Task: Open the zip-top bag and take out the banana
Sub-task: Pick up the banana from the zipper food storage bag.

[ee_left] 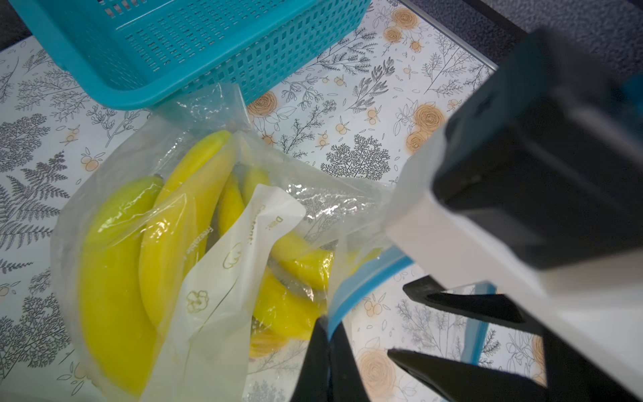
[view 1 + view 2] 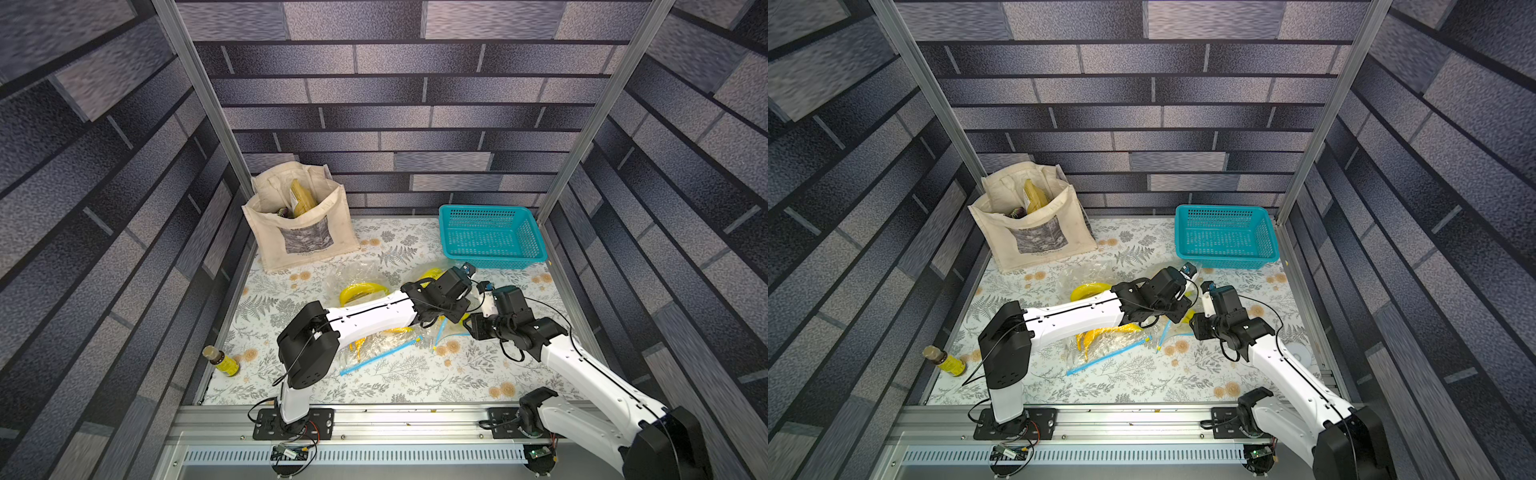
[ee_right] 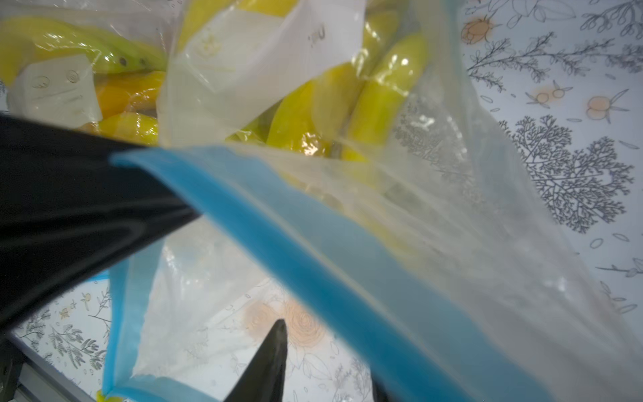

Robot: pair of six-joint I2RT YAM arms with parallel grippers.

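Left pincer [image 1: 327,343] is clamped shut on the blue zip strip [image 1: 362,285] of the zip-top bag [image 1: 222,271]. Right pincer [image 1: 398,320] has its jaws parted, with the opposite lip [image 1: 476,330] running between them and not pinched as far as I can see. My read: left anchors one lip so right can take the facing lip and pull the mouth apart. In the right wrist view the two strips already diverge, so the seal looks at least partly open.

The floral surface [image 2: 415,382] carries everything. The tote bag [image 2: 299,232] stands upright at the back corner, well apart from the work and likely just clutter. The teal basket [image 2: 498,262] sits just beyond the worked bag, probably the drop spot for the fruit, though that is a guess.

The worked bag lies near the basket under both wrists, its mouth lifted toward the arms for access. The banana bunch [image 1: 114,278] is fully inside it, pushed toward the closed end.

One more bag [image 2: 376,349] of bananas lies beside it, untouched. The bottle [image 2: 222,360] lies at the surface's edge by the left arm.
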